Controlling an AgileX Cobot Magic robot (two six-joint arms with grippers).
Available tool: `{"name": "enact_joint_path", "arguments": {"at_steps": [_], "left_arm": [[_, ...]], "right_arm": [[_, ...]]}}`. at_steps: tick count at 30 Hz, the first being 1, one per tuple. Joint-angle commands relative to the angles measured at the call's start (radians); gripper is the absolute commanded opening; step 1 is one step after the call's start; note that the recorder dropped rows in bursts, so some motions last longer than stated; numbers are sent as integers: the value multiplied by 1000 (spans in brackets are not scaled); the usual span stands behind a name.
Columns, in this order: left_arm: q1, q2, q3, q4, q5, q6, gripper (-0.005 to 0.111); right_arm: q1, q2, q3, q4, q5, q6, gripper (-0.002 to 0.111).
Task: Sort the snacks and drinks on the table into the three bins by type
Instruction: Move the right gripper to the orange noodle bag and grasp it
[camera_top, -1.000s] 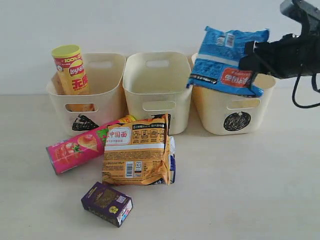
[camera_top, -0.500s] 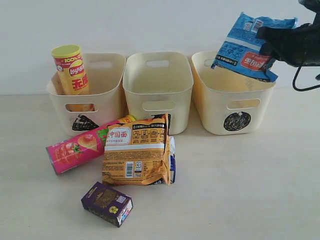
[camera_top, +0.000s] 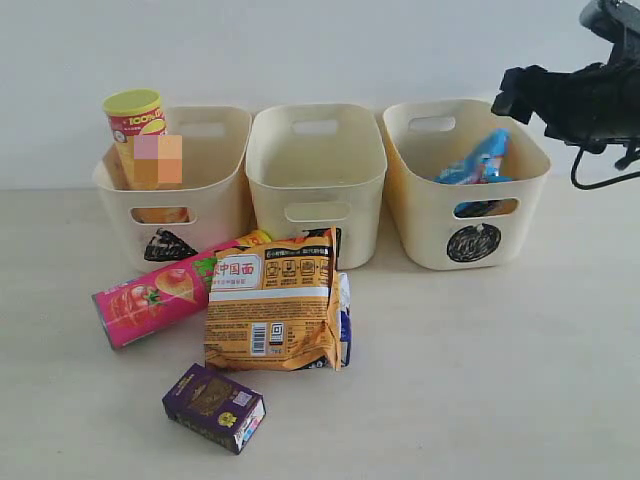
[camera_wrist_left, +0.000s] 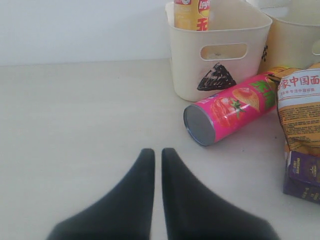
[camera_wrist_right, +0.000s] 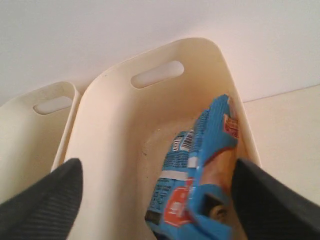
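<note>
My right gripper (camera_wrist_right: 155, 167) hangs over the cream plastic bin marked with a black circle (camera_top: 440, 235), which stands by the far edge of the tabletop (camera_top: 500, 380), toward its right corner. The jaws are spread wide and hold nothing. The crinkly blue noodle packet (camera_top: 478, 165) lies inside, propped against the bin's wall. My left gripper (camera_wrist_left: 156, 155) is pinched shut and empty, well above the tabletop's left side. I'd lift straight up clear of the rim before swinging toward the orange noodle packet (camera_top: 272, 300), which probably belongs in the same bin.

Label on yellow chip tube (camera_top: 140, 140) pixelated, blue-white carton (camera_top: 345, 320) mostly hidden under orange noodle packet (camera_top: 270, 300)
</note>
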Motion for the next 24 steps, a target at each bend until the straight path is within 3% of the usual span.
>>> {"name": "enact_joint_path", "arguments": {"at_steps": [1, 4, 7, 10, 13, 24], "left_arm": [[2, -3, -3, -2, -14, -8, 4], [2, -3, -3, -2, -14, -8, 4], [2, -3, -3, -2, -14, -8, 4], [2, -3, -3, -2, -14, -8, 4], [2, -3, -3, -2, -14, -8, 4], [2, -3, -3, -2, -14, -8, 4]], "right_arm": [[-2, -21, -8, 3, -4, -6, 79], [-2, -53, -8, 3, 34, -6, 74], [-2, -96, -8, 3, 164, -6, 60], [-2, -134, -8, -40, 355, -4, 35], [-2, -150, 5, -111, 489, 43, -1], [2, -156, 258, -131, 676, -27, 0]]}}
